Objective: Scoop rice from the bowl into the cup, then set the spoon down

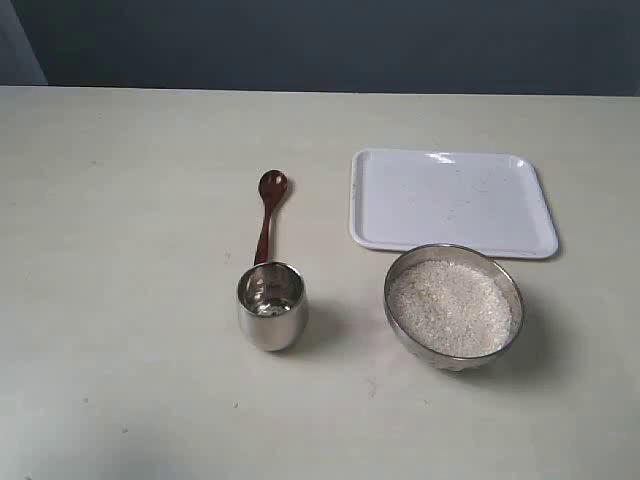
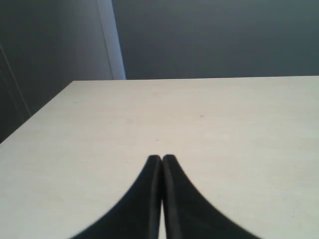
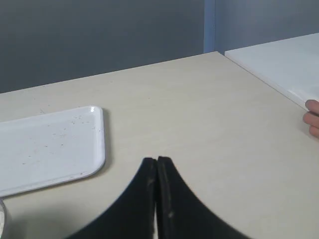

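Left gripper [image 2: 161,158] and right gripper [image 3: 156,160] sitting pressed together, empty. Spoon [image 1: 266,220] lying beside cup [image 1: 271,310]; probably needing grasping first.

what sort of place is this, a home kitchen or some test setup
Most likely a staged test bench, not a kitchen: a pale table against a plain dark wall, holding just a bowl of rice, a cup, a spoon and a white tray.

Right gripper [image 3: 157,161] jaws together — white tray [image 3: 50,149] nearby.
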Tool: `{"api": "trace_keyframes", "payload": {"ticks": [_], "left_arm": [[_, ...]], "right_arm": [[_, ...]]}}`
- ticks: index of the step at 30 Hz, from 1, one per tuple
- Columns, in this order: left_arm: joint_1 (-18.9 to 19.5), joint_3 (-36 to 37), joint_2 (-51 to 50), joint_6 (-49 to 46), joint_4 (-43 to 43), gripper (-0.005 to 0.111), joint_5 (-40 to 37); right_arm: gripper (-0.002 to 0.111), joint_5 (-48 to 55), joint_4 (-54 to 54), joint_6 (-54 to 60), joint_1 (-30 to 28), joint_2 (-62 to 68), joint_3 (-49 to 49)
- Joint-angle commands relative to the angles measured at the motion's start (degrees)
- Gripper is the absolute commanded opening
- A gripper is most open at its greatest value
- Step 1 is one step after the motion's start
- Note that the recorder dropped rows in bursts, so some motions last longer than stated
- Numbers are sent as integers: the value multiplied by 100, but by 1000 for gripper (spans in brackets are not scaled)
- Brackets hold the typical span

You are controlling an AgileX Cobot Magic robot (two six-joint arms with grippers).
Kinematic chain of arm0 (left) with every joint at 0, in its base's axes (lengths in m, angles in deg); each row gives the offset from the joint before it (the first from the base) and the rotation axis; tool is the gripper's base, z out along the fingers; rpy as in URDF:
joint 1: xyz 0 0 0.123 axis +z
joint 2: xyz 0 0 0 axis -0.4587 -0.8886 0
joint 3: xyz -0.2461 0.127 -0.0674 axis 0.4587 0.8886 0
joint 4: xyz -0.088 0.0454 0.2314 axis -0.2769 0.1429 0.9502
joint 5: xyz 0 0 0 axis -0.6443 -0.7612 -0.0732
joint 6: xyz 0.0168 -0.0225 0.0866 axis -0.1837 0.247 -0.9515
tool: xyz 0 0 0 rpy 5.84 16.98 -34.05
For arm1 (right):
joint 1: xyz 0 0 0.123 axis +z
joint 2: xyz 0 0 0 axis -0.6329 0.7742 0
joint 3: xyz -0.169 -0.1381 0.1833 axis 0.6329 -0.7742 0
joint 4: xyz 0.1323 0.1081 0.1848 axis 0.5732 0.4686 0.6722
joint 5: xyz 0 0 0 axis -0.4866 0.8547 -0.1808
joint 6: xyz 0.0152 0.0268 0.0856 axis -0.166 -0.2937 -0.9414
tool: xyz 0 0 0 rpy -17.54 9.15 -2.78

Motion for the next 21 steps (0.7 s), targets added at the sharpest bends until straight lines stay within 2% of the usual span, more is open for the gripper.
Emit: {"api": "trace_keyframes", "payload": {"ticks": [1, 8, 12, 18, 21], "left_arm": [[-23, -25, 22, 18, -32, 0, 75], [-23, -25, 22, 18, -32, 0, 75], [-23, -25, 22, 18, -32, 0, 75], [-23, -25, 22, 18, -32, 0, 75], [-23, -25, 22, 18, -32, 0, 75]], "right_arm": [[-1, -30, -15, 21, -31, -24, -22], [-1, -30, -41, 21, -31, -24, -22], [-1, -495, -926, 45, -31, -24, -22], [-1, -2827, 1654, 20, -31, -24, -22], [-1, -3379, 2134, 20, -31, -24, -22]]}}
